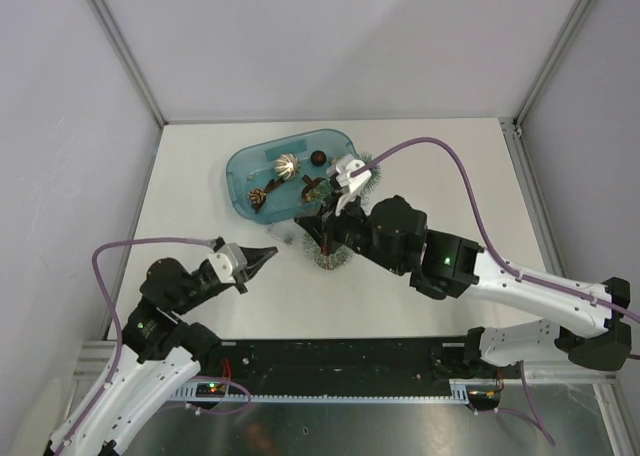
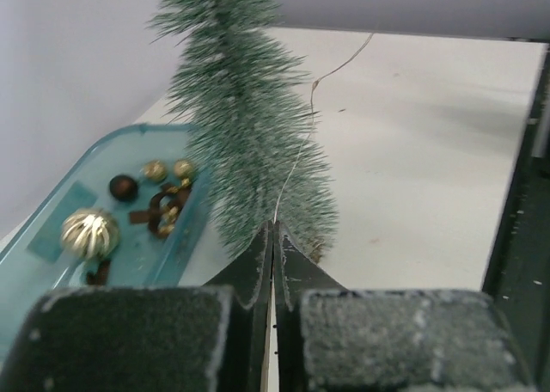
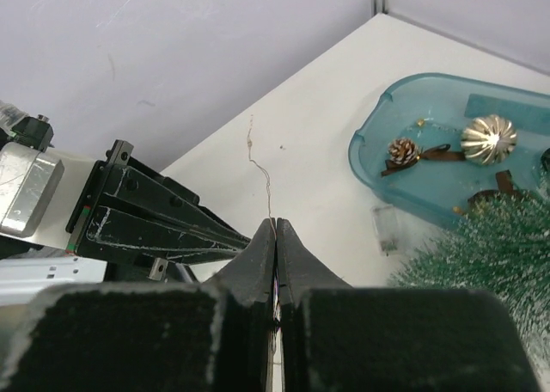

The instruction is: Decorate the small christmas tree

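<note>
Left wrist view: the left gripper [image 2: 274, 230] is pinched tight on a thin wire [image 2: 312, 100] that rises from its tips. The small christmas tree [image 2: 249, 143] rises just ahead, with the blue tub [image 2: 129, 136] ahead-left. Right wrist view: the right gripper [image 3: 275, 226] likewise clamps thin wire, with the tree at its lower right, the tub ahead-right and the left fingers close on its left. Overhead: both grippers' tips lie near each other, the tree partly hidden by the right arm
</note>
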